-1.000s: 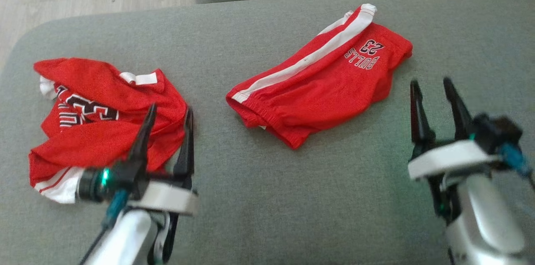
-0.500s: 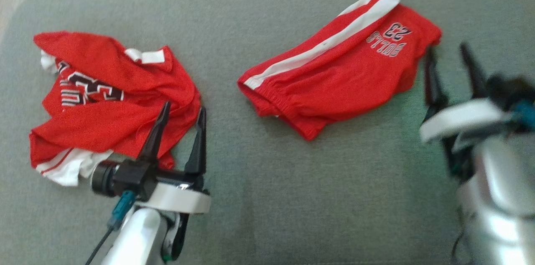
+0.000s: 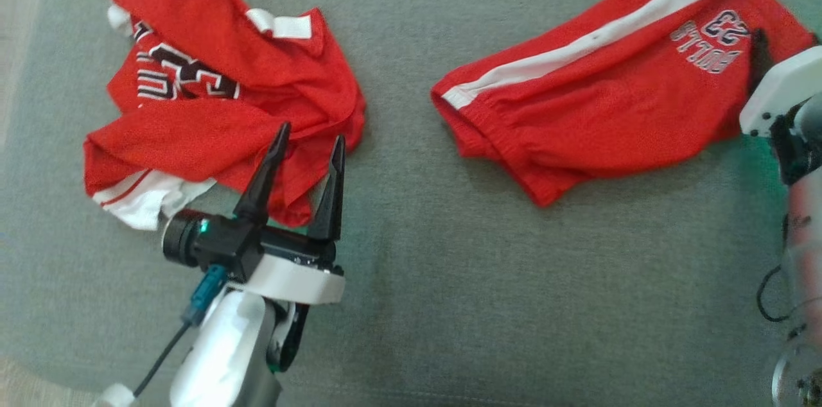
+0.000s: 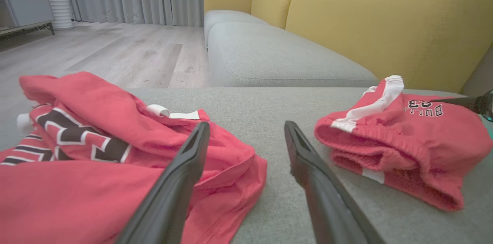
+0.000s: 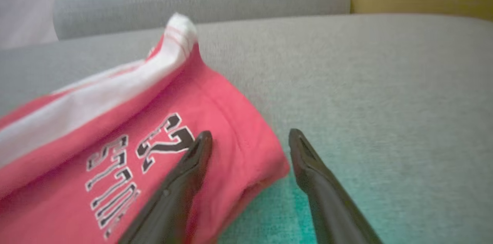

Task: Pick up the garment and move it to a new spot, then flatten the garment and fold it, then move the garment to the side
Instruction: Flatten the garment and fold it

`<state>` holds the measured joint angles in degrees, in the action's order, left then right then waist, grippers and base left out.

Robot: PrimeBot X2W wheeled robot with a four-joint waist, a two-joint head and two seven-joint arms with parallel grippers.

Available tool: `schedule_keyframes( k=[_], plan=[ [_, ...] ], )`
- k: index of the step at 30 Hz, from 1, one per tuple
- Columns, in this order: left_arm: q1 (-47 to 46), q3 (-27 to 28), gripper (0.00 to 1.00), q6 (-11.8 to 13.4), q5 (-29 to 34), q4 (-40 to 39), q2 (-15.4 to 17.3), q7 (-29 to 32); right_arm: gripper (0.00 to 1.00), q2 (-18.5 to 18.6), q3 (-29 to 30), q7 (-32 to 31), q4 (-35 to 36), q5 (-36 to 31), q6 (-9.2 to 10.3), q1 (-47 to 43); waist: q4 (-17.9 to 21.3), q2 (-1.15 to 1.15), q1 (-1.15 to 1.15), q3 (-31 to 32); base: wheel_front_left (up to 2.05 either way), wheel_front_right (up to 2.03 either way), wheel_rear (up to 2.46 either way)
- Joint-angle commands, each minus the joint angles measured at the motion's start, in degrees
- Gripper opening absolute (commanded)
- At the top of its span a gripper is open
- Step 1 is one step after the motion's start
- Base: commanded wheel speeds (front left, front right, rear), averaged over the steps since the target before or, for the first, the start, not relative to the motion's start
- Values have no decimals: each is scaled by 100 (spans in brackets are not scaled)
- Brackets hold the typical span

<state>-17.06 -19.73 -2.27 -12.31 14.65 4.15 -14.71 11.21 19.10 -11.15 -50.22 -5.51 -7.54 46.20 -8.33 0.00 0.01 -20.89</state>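
At upper left of the head view, a crumpled red jersey [image 3: 218, 105] with black-and-white lettering, heaped on the grey sofa cushion [image 3: 449, 304]. At upper right, well apart from it, red shorts [image 3: 610, 105] with a white side stripe and "BULLS 23" print, lying folded over on the same cushion.

Left jaws released and empty, low in the frame, tips over the jersey's lower right edge. In the left wrist view, one finger above the red cloth, the other above bare cushion.

Right jaws likewise parted, holding nothing, at the right edge of the frame by the shorts' printed corner. In the right wrist view, left-hand finger over that corner, right-hand one over bare cushion. Contact with the cloth: cannot tell.
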Motion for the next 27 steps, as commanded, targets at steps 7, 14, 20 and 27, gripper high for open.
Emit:
schedule_keyframes(
  k=[7,14,20,27],
  plan=[
    [-338,374,100,-91,125,-116,-52,-29,67,126,-180,-161,-559,-446,5,413,-99,0,-1,-202,0,0,0],
    [-380,519,100,-162,249,-77,-81,-29,0,159,-328,278,-977,-204,5,613,142,0,-1,-120,0,0,0],
    [-310,665,100,-239,156,-31,-100,-29,0,584,-140,810,-1163,55,5,618,402,0,-1,115,0,0,0],
    [-247,771,100,-311,200,-27,-111,-29,0,1241,663,1078,-1435,6,5,418,430,0,-1,318,0,0,0]
  ],
)
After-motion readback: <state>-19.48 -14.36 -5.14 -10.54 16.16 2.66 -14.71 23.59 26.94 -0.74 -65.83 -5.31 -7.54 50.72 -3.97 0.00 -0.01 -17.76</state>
